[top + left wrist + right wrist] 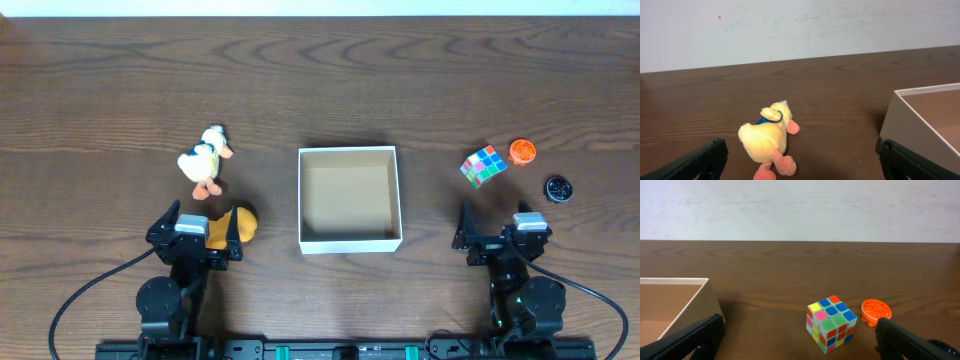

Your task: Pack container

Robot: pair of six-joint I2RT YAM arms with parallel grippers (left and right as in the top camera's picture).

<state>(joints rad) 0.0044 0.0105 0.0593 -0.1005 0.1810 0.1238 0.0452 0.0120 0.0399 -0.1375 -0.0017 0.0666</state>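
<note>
The container point(349, 241), a square shallow white-walled box with a brown floor, stands in the middle of the table with nothing in it. A yellow plush duck point(205, 163) lies to its left, ahead of my left gripper point(198, 226), which is open and holds nothing. In the left wrist view the duck point(767, 140) lies between and just beyond the wide-apart fingers of that gripper point(800, 152). My right gripper point(495, 232) is open too. A colourful puzzle cube point(832, 324) sits ahead of the right gripper point(799, 327).
An orange-yellow rounded toy point(244, 222) lies beside the left gripper's right finger, partly hidden. An orange disc point(522, 152) and a black round cap point(557, 188) sit right of the cube point(483, 166). The container's wall point(910, 120) is at the left wrist view's right edge.
</note>
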